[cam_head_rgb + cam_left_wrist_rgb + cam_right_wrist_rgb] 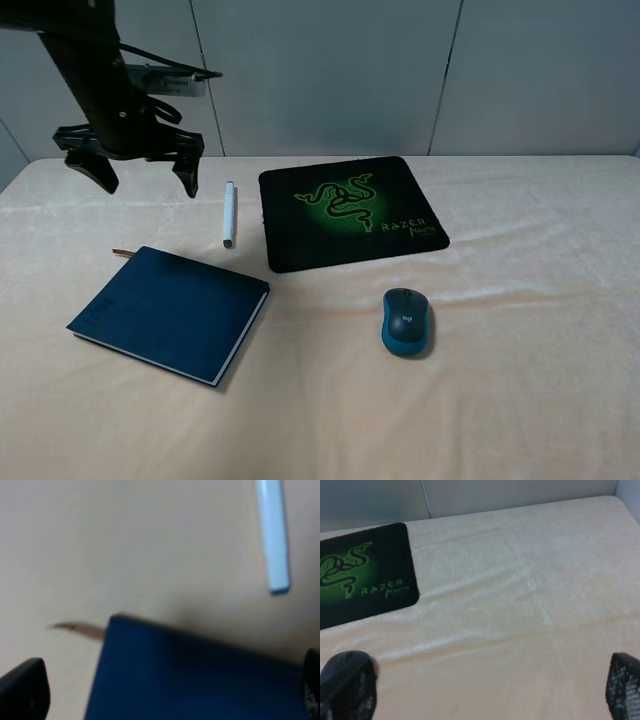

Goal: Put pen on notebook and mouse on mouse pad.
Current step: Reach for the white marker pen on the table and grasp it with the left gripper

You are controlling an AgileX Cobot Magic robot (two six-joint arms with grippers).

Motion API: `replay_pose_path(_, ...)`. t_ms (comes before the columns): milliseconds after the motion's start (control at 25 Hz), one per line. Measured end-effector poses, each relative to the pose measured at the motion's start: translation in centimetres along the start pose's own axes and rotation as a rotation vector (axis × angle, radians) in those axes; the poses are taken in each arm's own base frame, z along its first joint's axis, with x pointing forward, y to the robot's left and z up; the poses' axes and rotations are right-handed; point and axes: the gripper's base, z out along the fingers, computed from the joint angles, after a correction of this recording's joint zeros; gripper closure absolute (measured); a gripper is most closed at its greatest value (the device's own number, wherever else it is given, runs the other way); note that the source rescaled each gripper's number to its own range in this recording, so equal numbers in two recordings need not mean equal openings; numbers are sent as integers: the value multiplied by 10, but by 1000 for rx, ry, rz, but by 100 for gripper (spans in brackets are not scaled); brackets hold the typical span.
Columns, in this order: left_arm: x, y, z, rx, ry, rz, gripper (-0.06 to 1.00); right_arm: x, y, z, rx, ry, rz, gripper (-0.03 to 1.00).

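**A:** Pen [229,215] first: where is it lying?
**B:** It is lying on the cream cloth [540,260] just left of the mouse pad [350,210], not touching it. The notebook [170,315] is sitting to the pad's front left, with nothing on it.
**A:** And the mouse [406,322]?
**B:** It is resting on the cloth in front of the pad's right corner, off it.
**A:** Grippers?
**B:** The left gripper [150,185] is hovering left of the pad, beyond the pen, jaws spread wide, gripping nothing. The right gripper [485,690] is facing the pad's lettered corner, jaws parted wide, empty.
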Motion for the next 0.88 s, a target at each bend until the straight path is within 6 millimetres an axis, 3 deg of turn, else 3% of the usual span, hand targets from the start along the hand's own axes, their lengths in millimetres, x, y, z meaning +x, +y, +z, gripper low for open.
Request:
replay_pose_path(400,-42,-50,56,7,16,-2,-5,0,0,0,0,0,0,-3)
replay_pose_path(880,-59,-62,100,-15,68,-39,-5,0,0,0,0,0,0,-3)
